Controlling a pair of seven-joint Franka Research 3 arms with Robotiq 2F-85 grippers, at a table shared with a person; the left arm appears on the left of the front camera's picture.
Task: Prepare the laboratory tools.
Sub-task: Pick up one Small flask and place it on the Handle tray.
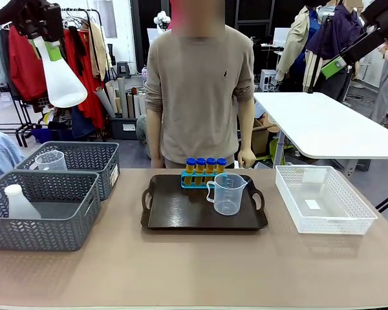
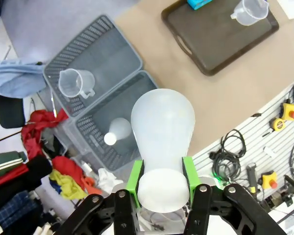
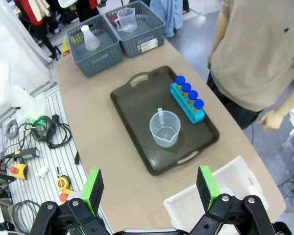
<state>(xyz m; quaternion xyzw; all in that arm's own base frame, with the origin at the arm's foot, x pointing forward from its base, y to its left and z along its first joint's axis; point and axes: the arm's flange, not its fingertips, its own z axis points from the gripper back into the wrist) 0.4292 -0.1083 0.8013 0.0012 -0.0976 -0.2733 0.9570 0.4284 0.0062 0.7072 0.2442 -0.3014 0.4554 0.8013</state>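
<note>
White translucent conical flask: neck pinched between left jaws, raised well above the tan surface, upright. Right jaws: spread, empty.

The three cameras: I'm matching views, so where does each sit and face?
Front: between the arms, facing the person across the table; left pincer holding a conical flask.
Left wrist: high, looking down past its flask at the grey baskets.
Right wrist: high, open pincer over the tray.
All share the tray's beaker.
</note>
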